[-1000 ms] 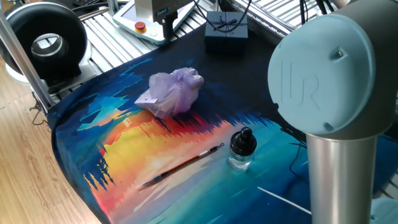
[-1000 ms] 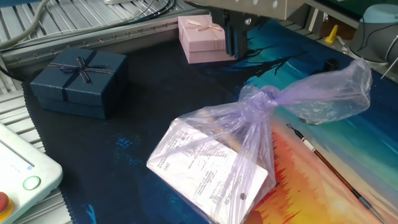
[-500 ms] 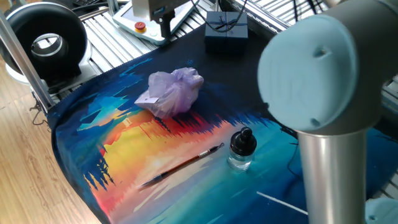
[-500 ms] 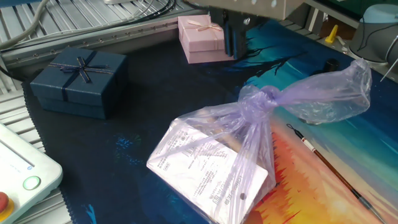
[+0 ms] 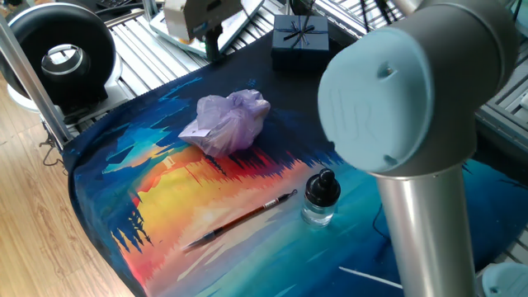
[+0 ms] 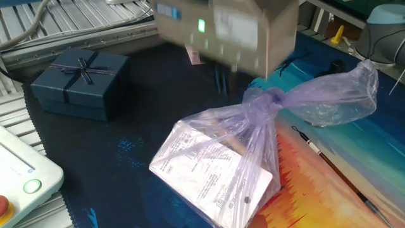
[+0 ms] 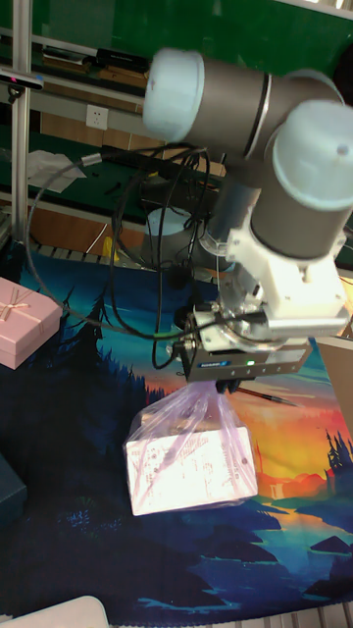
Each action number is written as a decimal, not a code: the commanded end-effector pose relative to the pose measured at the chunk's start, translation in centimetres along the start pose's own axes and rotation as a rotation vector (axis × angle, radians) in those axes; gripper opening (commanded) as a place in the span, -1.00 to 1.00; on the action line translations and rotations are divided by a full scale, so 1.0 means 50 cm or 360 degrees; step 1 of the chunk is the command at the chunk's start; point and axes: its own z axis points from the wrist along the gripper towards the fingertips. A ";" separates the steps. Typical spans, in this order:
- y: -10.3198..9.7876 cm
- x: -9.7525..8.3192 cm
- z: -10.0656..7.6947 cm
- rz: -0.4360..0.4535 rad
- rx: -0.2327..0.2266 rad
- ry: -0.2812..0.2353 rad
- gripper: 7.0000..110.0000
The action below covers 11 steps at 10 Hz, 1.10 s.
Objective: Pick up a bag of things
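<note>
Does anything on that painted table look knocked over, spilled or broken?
Nothing stands out. The knotted plastic bag lies on the mat, the ink bottle stands upright with no spill, and the brush lies flat beside it.

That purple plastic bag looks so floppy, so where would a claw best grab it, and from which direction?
Probably at the knot, coming straight down from above. There the plastic bag is gathered into a narrow bunch that stands higher than the flat white packet inside, so two fingers could close around it. The loose tail beyond the knot looks puffy and slippery. The claw is above that area.
</note>
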 end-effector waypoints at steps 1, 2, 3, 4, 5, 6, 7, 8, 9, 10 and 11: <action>-0.016 0.031 0.052 -0.0081 0.0032 0.0175 -0.71; -0.034 0.041 0.058 -0.0114 0.0077 0.0218 -0.71; -0.026 0.042 0.066 -0.0112 0.0064 0.0230 -0.28; 0.000 0.047 0.071 -0.0111 -0.0004 0.0252 -0.28; 0.007 0.051 0.073 -0.0114 -0.0027 0.0273 -0.28; 0.015 0.048 0.078 -0.0099 -0.0040 0.0274 -0.28; 0.045 0.046 0.087 -0.0068 -0.0108 0.0278 0.15; 0.054 0.041 0.101 -0.0023 -0.0123 0.0292 0.15; 0.054 0.040 0.113 0.0019 -0.0119 0.0331 0.15; 0.044 0.045 0.129 0.0063 -0.0072 0.0384 0.15; 0.034 0.052 0.143 0.0087 -0.0033 0.0435 0.15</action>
